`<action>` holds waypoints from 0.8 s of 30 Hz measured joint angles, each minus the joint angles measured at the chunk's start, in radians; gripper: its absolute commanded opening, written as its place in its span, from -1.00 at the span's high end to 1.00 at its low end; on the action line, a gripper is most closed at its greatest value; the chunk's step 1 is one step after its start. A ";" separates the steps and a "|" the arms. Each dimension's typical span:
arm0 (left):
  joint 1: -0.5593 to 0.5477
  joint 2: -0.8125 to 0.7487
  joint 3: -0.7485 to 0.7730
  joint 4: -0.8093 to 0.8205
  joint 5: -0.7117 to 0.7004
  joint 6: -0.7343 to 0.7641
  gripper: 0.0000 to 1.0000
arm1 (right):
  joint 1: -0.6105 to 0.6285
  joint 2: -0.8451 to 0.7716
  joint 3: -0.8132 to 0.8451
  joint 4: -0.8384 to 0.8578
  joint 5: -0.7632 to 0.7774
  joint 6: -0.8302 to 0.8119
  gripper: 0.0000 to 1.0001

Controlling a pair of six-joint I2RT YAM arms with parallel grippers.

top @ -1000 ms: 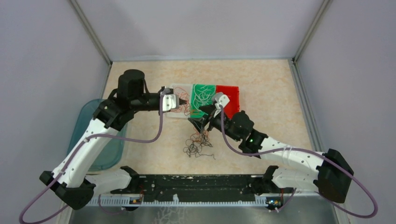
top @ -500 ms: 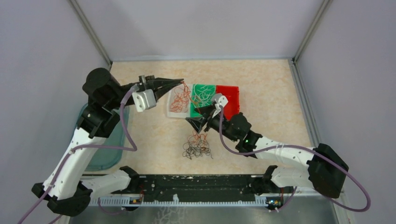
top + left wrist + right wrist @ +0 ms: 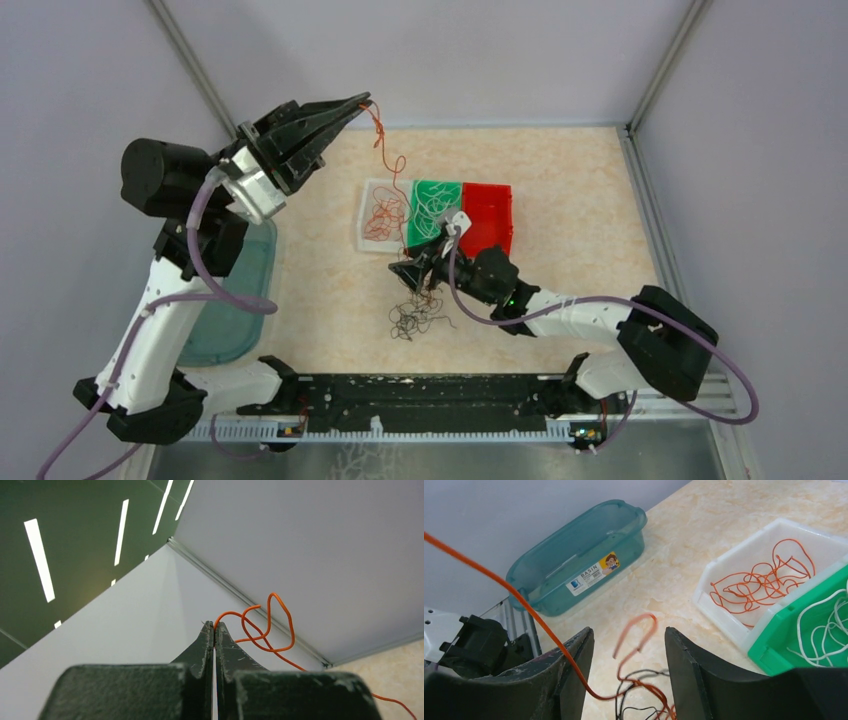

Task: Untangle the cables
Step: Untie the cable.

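Observation:
My left gripper (image 3: 362, 100) is raised high at the back left, shut on one end of an orange cable (image 3: 383, 140). In the left wrist view its tips (image 3: 214, 626) pinch that curly orange cable (image 3: 270, 630), which trails down to the right. A tangled pile of orange and black cables (image 3: 420, 315) lies on the table in front of the bins. Just above the pile hangs my right gripper (image 3: 410, 272), open. In the right wrist view the taut orange cable (image 3: 531, 614) runs down between its fingers (image 3: 569, 675), with black cables (image 3: 644, 705) below.
Three bins stand side by side behind the pile: a white bin (image 3: 366, 222) with orange cables, a green bin (image 3: 437, 190) with white cables, and a red bin (image 3: 488, 215). A teal plastic basin (image 3: 225, 300) sits at the left, under the left arm.
My left arm has swung up and back to the left, drawing the orange cable with it. The right gripper has sunk toward the pile and its jaws have narrowed.

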State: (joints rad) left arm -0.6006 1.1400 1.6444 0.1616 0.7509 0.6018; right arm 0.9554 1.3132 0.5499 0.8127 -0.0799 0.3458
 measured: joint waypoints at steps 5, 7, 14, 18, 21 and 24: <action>0.000 0.053 0.073 0.066 0.000 -0.023 1.00 | 0.010 0.047 0.000 0.029 0.002 0.019 -0.07; 0.000 0.075 0.101 0.095 -0.002 -0.026 1.00 | 0.014 0.066 0.000 0.034 0.002 0.026 -0.06; 0.000 0.150 0.229 0.209 -0.042 0.009 1.00 | 0.021 0.106 -0.009 0.073 0.010 0.048 -0.02; 0.000 0.206 0.353 0.275 -0.072 0.057 1.00 | 0.031 0.125 -0.063 0.125 0.028 0.068 -0.01; 0.000 0.241 0.437 0.315 -0.088 0.101 1.00 | 0.037 0.137 -0.117 0.145 0.044 0.079 0.01; 0.000 0.272 0.504 0.359 -0.101 0.160 1.00 | 0.040 0.138 -0.166 0.163 0.063 0.094 0.02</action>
State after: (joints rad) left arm -0.6006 1.4124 2.1487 0.5205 0.6498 0.7616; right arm 0.9958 1.4513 0.3840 0.9760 -0.0166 0.4397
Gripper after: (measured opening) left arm 0.007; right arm 0.496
